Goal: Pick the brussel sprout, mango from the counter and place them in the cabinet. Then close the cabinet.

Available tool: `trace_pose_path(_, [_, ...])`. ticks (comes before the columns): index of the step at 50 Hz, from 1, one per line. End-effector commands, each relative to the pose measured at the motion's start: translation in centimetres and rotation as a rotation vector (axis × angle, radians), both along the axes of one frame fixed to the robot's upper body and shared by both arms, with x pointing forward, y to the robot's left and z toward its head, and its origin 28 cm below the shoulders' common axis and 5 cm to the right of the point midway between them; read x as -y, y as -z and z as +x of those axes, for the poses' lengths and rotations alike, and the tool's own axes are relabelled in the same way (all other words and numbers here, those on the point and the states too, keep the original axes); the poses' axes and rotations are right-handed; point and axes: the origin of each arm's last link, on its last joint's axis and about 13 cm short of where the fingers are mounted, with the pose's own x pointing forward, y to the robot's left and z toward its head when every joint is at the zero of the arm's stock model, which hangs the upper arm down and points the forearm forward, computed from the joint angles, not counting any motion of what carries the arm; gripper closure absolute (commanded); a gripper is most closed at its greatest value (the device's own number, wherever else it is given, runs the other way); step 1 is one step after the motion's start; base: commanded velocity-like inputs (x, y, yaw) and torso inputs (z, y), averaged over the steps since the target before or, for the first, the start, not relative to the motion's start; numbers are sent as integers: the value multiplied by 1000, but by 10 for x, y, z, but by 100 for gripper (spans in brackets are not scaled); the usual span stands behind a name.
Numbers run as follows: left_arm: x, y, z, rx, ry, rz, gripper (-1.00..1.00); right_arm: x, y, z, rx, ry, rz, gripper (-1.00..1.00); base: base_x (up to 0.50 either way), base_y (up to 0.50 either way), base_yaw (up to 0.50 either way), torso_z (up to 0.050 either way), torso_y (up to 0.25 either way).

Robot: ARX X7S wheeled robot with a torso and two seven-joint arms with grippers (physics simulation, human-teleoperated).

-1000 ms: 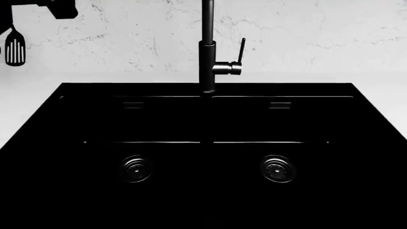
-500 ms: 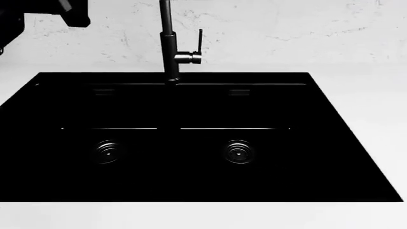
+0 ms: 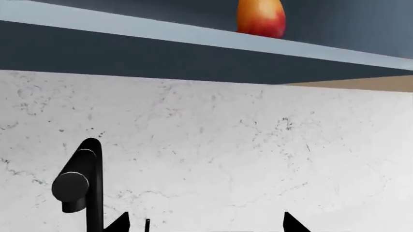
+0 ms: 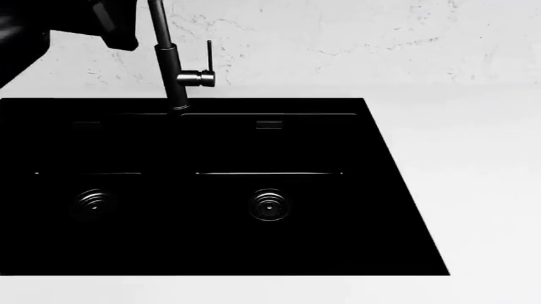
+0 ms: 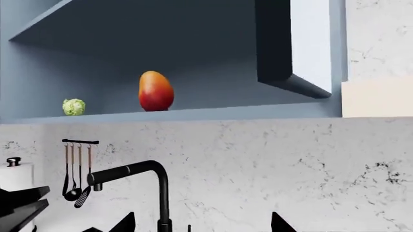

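The mango is standing on the cabinet shelf at the upper left of the right wrist picture, and the brussel sprout is sitting a little to its left. The cabinet door is hanging open. Only the tips of both grippers are peeking in, but I can tell that they are open. The black sink is filling the head picture.
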Motion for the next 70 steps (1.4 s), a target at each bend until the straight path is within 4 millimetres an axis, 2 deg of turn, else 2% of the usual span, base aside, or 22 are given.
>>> trace_pose_path(1, [4, 6, -1, 2, 12, 34, -100, -5, 6, 9, -38, -35, -3, -100, 82, 0, 0, 0, 0])
trace_pose_path(10, [12, 17, -3, -8, 61, 57, -100, -10, 20, 20, -83, -69, 0, -100, 0, 0, 0, 0, 0])
trace_pose_path(23, [20, 27, -3, -16, 102, 88, -100, -6, 27, 18, -102, -49, 16, -100, 0, -248, 0, 0, 0])
trace_pose_path(41, [21, 26, -4, -7, 107, 89, -100, -7, 23, 16, -97, -52, -4, -100, 77, -241, 0, 0, 0])
trace_pose_path(51, [21, 25, -4, -5, 107, 89, -100, -8, 22, 16, -91, -57, -5, -100, 149, -20, 0, 0, 0])
trace_pose_path(60, [21, 24, -4, -4, 105, 89, -100, -8, 20, 16, -77, -65, 8, -100, 0, 0, 500, 0, 0])
trace_pose_path(70, [21, 24, -5, -2, 107, 91, -100, -7, 18, 14, -67, -57, -1, -100, 97, 12, 0, 0, 0])
